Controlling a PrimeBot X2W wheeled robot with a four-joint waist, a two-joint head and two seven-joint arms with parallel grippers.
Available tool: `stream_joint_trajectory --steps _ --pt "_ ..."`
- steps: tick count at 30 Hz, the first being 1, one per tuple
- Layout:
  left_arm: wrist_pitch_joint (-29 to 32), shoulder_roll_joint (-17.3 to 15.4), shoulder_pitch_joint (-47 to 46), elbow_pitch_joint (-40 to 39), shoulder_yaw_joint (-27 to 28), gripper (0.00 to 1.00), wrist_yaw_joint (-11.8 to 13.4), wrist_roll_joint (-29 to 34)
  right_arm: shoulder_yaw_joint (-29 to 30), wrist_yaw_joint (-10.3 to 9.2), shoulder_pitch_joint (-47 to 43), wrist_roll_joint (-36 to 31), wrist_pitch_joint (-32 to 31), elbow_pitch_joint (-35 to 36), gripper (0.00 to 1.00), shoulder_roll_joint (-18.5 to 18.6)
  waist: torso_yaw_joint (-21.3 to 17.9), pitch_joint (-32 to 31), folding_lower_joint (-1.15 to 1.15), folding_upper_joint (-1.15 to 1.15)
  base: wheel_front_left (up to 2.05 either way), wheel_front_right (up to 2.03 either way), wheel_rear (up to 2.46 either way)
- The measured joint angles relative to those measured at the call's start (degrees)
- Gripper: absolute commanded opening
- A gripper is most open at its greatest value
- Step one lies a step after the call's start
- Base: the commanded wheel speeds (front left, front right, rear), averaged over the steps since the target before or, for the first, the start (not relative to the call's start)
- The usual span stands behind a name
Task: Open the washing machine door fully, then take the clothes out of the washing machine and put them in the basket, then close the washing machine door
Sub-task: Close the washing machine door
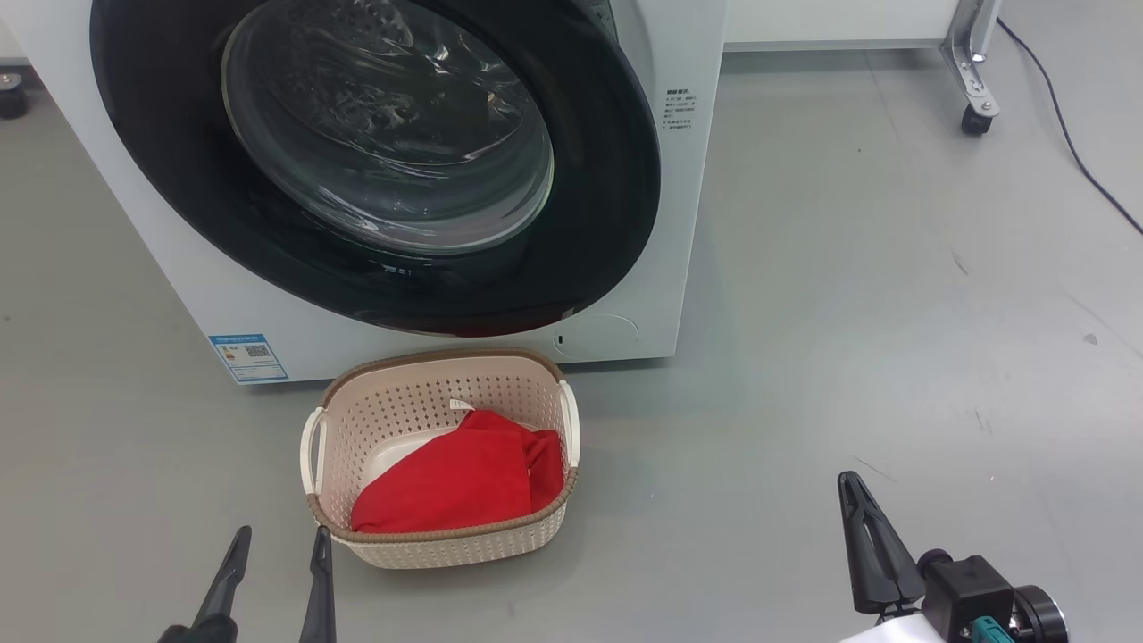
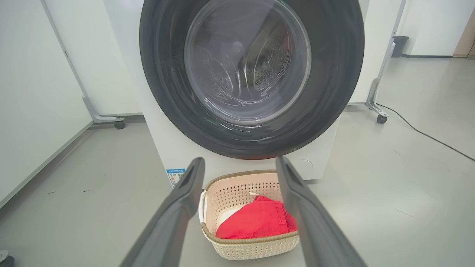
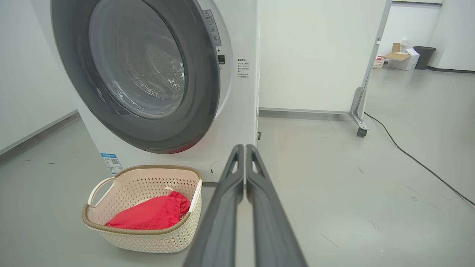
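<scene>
Left end effector (image 1: 282, 531): fingers spread, holding nothing, just beside the basket's (image 1: 446, 355) near left corner.
Right end effector (image 1: 848, 482): fingers pressed together on nothing, well right of the basket.
Clothes (image 1: 455, 487): red garment lying in the basket.
Basket: on the floor (image 1: 848, 313), near the washing machine's (image 1: 688, 223) base.
Washing machine door (image 1: 607, 179): ajar; a strip of recess shows at its right edge, so it is not latched.
Key relation: that edge lies ahead, up and left of the right end effector, probably the nearer arm for a final push.
</scene>
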State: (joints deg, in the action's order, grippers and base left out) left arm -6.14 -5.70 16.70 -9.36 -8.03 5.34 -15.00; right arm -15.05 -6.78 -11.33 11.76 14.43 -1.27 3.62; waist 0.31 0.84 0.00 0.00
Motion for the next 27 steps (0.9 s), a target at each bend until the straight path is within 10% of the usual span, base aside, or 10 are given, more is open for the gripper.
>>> stream_joint_trajectory --steps 27 --pt "-1.3 0.5 -3.6 0.5 -2.3 1.0 0.1 0.8 -0.7 1.68 6.5 0.6 -2.2 1.6 0.0 1.3 2.4 4.1 0.0 0.0 0.0 0.0 0.0"
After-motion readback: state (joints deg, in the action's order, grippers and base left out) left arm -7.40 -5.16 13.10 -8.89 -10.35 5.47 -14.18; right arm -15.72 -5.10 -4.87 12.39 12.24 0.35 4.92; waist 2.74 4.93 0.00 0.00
